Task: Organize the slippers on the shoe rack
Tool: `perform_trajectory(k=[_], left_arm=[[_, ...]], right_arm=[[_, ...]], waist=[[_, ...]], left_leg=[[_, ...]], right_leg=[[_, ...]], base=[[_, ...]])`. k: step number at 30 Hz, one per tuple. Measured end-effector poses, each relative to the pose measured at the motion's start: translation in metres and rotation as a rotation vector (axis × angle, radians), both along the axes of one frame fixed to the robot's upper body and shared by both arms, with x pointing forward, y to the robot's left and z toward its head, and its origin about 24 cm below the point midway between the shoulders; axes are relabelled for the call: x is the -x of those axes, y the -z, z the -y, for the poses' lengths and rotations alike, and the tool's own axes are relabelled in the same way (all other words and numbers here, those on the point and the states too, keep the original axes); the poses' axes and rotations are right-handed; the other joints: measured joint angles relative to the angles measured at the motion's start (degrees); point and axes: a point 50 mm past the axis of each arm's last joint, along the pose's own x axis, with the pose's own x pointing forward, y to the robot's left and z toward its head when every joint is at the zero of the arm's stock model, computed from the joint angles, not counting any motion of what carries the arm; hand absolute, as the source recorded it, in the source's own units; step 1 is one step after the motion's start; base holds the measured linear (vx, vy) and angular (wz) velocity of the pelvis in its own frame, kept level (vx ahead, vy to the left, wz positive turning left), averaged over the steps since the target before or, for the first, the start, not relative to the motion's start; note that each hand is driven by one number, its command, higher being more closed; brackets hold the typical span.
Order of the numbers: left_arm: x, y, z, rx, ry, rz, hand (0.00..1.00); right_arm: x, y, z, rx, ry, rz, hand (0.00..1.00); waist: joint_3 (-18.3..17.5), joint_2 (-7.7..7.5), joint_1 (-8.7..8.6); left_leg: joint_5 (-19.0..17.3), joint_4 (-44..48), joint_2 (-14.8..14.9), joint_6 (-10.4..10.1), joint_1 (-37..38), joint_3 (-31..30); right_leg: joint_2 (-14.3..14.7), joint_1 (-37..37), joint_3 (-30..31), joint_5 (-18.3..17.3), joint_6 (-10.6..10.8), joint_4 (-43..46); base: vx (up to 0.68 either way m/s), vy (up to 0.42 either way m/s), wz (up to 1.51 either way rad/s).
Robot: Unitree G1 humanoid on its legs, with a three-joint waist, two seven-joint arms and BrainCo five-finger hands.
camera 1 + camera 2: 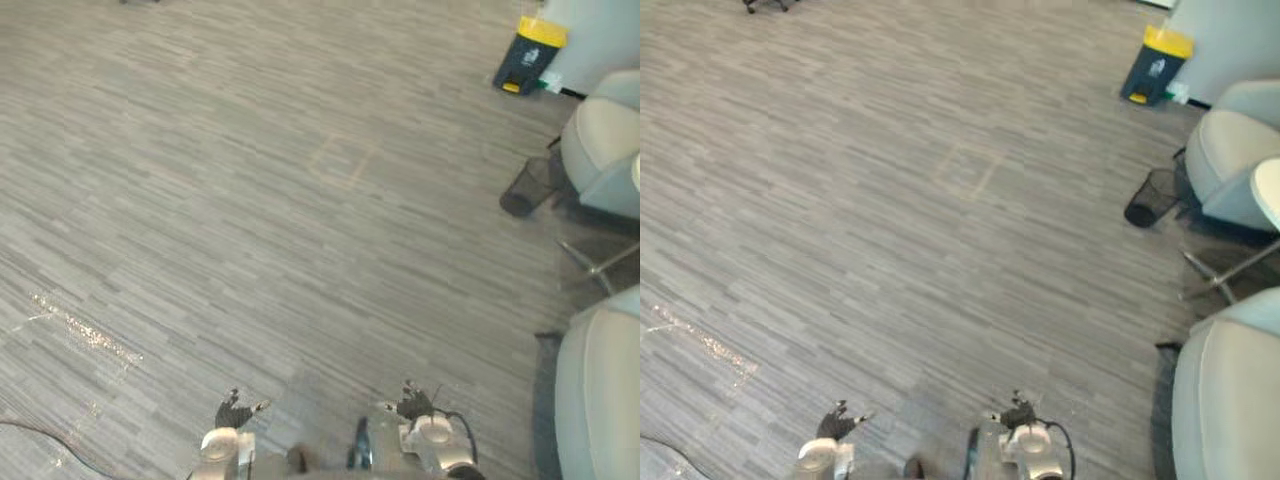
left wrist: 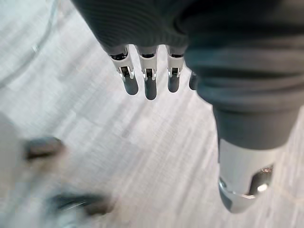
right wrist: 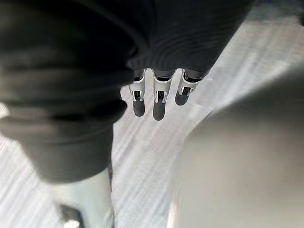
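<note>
My left hand (image 1: 232,412) and my right hand (image 1: 415,405) hang low at the near edge of the eye views, over grey striped carpet (image 1: 300,220). In the left wrist view the left hand's fingers (image 2: 149,83) point straight down at the floor with the thumb (image 2: 240,183) apart, and nothing lies between them. The right hand's fingers (image 3: 156,99) are straight too and hold nothing.
A dark bin with a yellow lid (image 1: 530,55) stands far right. A black mesh wastebasket (image 1: 527,187) sits beside a pale chair (image 1: 605,150), and another pale chair (image 1: 600,390) is near right. A faint square mark (image 1: 340,160) lies mid-floor.
</note>
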Motion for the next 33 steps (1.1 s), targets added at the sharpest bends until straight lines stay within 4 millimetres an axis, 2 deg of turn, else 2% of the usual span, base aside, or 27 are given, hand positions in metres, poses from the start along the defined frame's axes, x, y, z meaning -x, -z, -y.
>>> perform_trajectory(k=[1,2,3,4,6,7,8,9,11,12,13,14,15,16,17,18,19,20,21,23,24,25,27,28,30,31,33], left_arm=[[-0.002,-0.001,0.000,-0.001,0.004,0.003,0.00],[0.001,0.001,0.000,-0.003,0.007,-0.007,0.00],[0.004,0.003,0.001,-0.001,0.006,-0.021,0.00],[0.004,0.004,0.006,0.018,-0.006,-0.024,0.00],[0.005,0.004,0.008,0.027,-0.014,-0.024,0.00],[0.009,0.006,0.010,0.045,-0.047,-0.032,0.00],[0.009,0.006,0.011,0.049,-0.050,-0.031,0.00],[0.012,0.006,0.013,0.064,-0.080,-0.024,0.00],[0.013,0.003,0.010,0.061,-0.099,0.000,0.00],[0.011,0.001,0.009,0.060,-0.101,0.012,0.00],[0.008,-0.002,0.009,0.059,-0.101,0.032,0.00],[0.004,-0.005,0.009,0.057,-0.101,0.056,0.00],[0.004,-0.006,0.008,0.055,-0.101,0.061,0.00],[0.003,-0.007,0.007,0.055,-0.105,0.068,0.00],[0.002,-0.008,0.007,0.055,-0.108,0.080,0.00],[0.001,-0.008,0.007,0.055,-0.108,0.086,0.00],[0.002,-0.008,0.008,0.055,-0.108,0.085,0.00],[0.002,-0.007,0.007,0.050,-0.100,0.080,0.00],[0.004,-0.006,0.001,0.034,-0.097,0.066,0.00],[0.006,-0.004,-0.005,0.015,-0.089,0.048,0.00],[0.006,-0.004,-0.007,0.006,-0.081,0.044,0.00],[0.007,-0.002,-0.010,-0.002,-0.079,0.028,0.00],[0.011,0.001,-0.009,-0.001,-0.073,0.005,0.00],[0.015,0.004,-0.005,0.008,-0.068,-0.015,0.00],[0.015,0.004,-0.001,0.013,-0.051,-0.020,0.00],[0.015,0.005,0.003,0.022,-0.049,-0.023,0.00],[0.017,0.007,0.007,0.031,-0.045,-0.035,0.00]], right_arm=[[-0.001,-0.001,0.000,-0.003,0.005,0.004,0.00],[-0.005,-0.002,-0.001,-0.006,0.007,0.011,0.00],[-0.004,-0.002,-0.001,-0.005,0.009,0.010,0.00],[-0.007,-0.003,-0.002,-0.023,0.040,0.022,0.00],[-0.009,-0.005,0.002,-0.018,0.054,0.035,0.00],[-0.007,-0.006,0.007,-0.007,0.069,0.040,0.00],[-0.007,-0.007,0.008,-0.006,0.070,0.041,0.00],[-0.005,-0.007,0.009,-0.001,0.069,0.044,0.00],[-0.002,-0.005,-0.002,-0.018,0.041,0.031,0.00],[-0.001,-0.004,-0.005,-0.026,0.041,0.025,0.00],[0.002,-0.002,-0.008,-0.034,0.038,0.016,0.00],[0.007,0.000,-0.013,-0.048,0.035,0.002,0.00],[0.007,0.000,-0.015,-0.056,0.036,-0.003,0.00],[0.006,0.000,-0.017,-0.065,0.043,-0.003,0.00],[0.003,-0.001,-0.018,-0.067,0.041,0.002,0.00],[0.002,-0.001,-0.018,-0.067,0.043,0.001,0.00],[0.004,0.001,-0.016,-0.065,0.050,-0.009,0.00],[0.010,0.005,-0.012,-0.056,0.054,-0.039,0.00],[0.013,0.007,-0.018,-0.067,0.050,-0.058,0.00],[0.019,0.010,-0.022,-0.077,0.056,-0.076,0.00],[0.022,0.011,-0.019,-0.075,0.078,-0.083,0.00],[0.021,0.010,-0.018,-0.068,0.071,-0.078,0.00],[0.019,0.009,-0.016,-0.057,0.061,-0.062,0.00],[0.015,0.006,-0.015,-0.052,0.057,-0.037,0.00],[0.010,0.003,-0.017,-0.054,0.051,-0.011,0.00],[0.005,0.001,-0.016,-0.053,0.047,0.009,0.00],[0.001,-0.001,-0.014,-0.049,0.044,0.021,0.00]], waist=[[0.2,-0.35,-0.44],[0.9,-0.82,-1.19],[0.6,-0.42,-1.52],[0.5,0.90,-1.22],[1.0,2.18,-1.14],[1.4,4.19,-1.66],[1.4,4.39,-1.61],[1.4,5.27,-0.81],[1.6,5.07,0.56],[1.6,4.65,0.91],[1.4,4.13,1.60],[0.9,3.38,2.55],[0.9,3.20,2.64],[0.8,3.24,2.72],[0.8,2.94,2.95],[0.9,2.85,3.37],[0.6,3.20,4.17],[0.4,3.35,5.08],[-0.4,2.08,5.22],[-1.7,-0.03,3.95],[-1.6,-0.86,4.07],[-1.0,-1.67,4.02],[-0.6,-1.49,3.69],[-0.4,-0.36,2.92],[-1.0,-0.01,2.23],[-0.7,0.15,2.14],[-0.6,0.28,1.54]], left_leg=[[-0.4,-0.6,-0.2,-0.6,0.8,-0.7],[-1.3,-1.5,-0.1,-2.0,3.7,-1.8],[-1.8,-1.4,0.6,-2.5,4.8,-2.8],[-1.8,1.7,3.0,-2.7,5.1,-4.5],[-1.7,7.9,4.5,-2.8,3.8,-4.6],[0.9,29.3,7.7,-6.2,-3.7,-4.3],[2.1,32.4,8.2,-6.6,-4.9,-4.2],[6.6,45.5,11.1,-7.9,-10.1,-4.2],[6.0,61.2,15.8,-7.3,-18.1,-0.8],[5.3,62.3,16.3,-7.0,-19.7,0.2],[4.3,62.1,16.7,-6.6,-22.3,1.9],[2.3,57.2,16.5,-6.1,-26.6,4.2],[1.7,54.1,16.1,-6.0,-28.0,4.9],[0.9,46.0,14.8,-5.9,-29.8,6.0],[2.1,31.8,11.6,-5.7,-31.1,5.3],[4.1,24.1,10.1,-6.0,-31.2,4.6],[8.0,13.9,8.1,-6.6,-30.7,2.3],[14.7,11.9,7.4,-7.6,-30.5,0.2],[16.2,12.7,5.5,-4.1,-29.9,0.1],[13.9,13.9,3.7,-2.1,-29.8,1.1],[10.8,15.0,3.1,-1.0,-27.5,2.8],[8.2,14.7,2.0,-0.2,-22.9,3.8],[5.3,14.6,1.5,0.1,-17.8,4.5],[3.4,12.8,1.7,0.3,-12.1,4.9],[2.4,8.6,1.9,0.2,-6.9,5.2],[1.9,6.3,2.2,-0.1,-3.2,5.6],[1.3,4.1,2.9,-0.4,0.3,6.2]], right_leg=[[0.1,-0.2,0.1,2.2,0.1,-3.8],[0.4,-0.3,1.5,7.8,-0.6,-6.2],[1.1,0.2,2.3,11.6,-2.5,-5.3],[2.4,-0.6,2.3,9.5,-6.2,0.5],[3.0,0.3,0.7,6.3,-6.7,3.4],[4.5,4.8,-0.9,1.9,-7.5,4.0],[4.7,5.5,-1.0,1.5,-7.6,3.7],[6.2,8.8,-0.9,-0.2,-8.4,2.8],[8.1,17.5,0.5,-3.5,-9.2,-0.1],[8.0,19.7,1.0,-4.5,-9.2,-1.2],[7.6,22.8,2.0,-5.2,-9.2,-3.3],[6.9,27.1,3.2,-5.9,-8.5,-6.7],[6.5,28.6,3.6,-5.9,-8.0,-7.7],[5.7,31.1,4.3,-5.9,-7.4,-9.3],[3.9,33.3,5.2,-6.4,-6.7,-10.7],[3.1,34.5,6.0,-6.6,-6.4,-11.7],[2.6,36.4,7.2,-6.8,-5.9,-13.4],[2.2,37.8,9.2,-7.6,-4.7,-13.9],[0.3,38.0,10.6,-8.2,-3.6,-12.5],[-2.3,33.1,11.7,-7.9,-3.0,-2.2],[-3.2,28.7,13.9,-6.3,-0.4,10.0],[-4.4,24.0,15.6,-1.3,2.8,24.1],[-5.1,19.5,15.2,-0.5,3.1,37.3],[-5.2,15.0,12.3,-1.9,1.3,45.0],[-5.1,9.1,8.1,-4.0,0.2,45.0],[-4.9,4.9,4.3,-6.2,-0.6,40.4],[-3.8,2.0,0.6,-6.7,-0.5,30.7]], base=[[0.53,-0.161,0.74],[0.45,-0.153,0.53],[0.75,-0.246,0.57],[0.66,-0.215,0.36],[0.77,-0.275,0.29],[0.62,-0.229,0.30],[0.61,-0.182,0.18],[0.48,-0.083,-0.21],[0.67,-0.098,-0.27],[0.59,-0.074,-0.17],[0.57,-0.039,-0.29],[0.56,-0.014,-0.31],[0.58,0.047,-0.32],[0.60,0.110,-0.34],[0.61,0.144,-0.44],[0.61,0.201,-0.61],[0.59,0.254,-0.78],[0.71,0.340,-0.91],[0.60,0.290,-0.57],[0.63,0.282,-0.12],[0.72,0.327,-0.31],[0.58,0.253,-0.38],[0.51,0.201,-0.26],[0.46,0.161,-0.20],[0.44,0.081,-0.14],[0.45,0.035,-0.13],[0.42,-0.003,-0.06]])
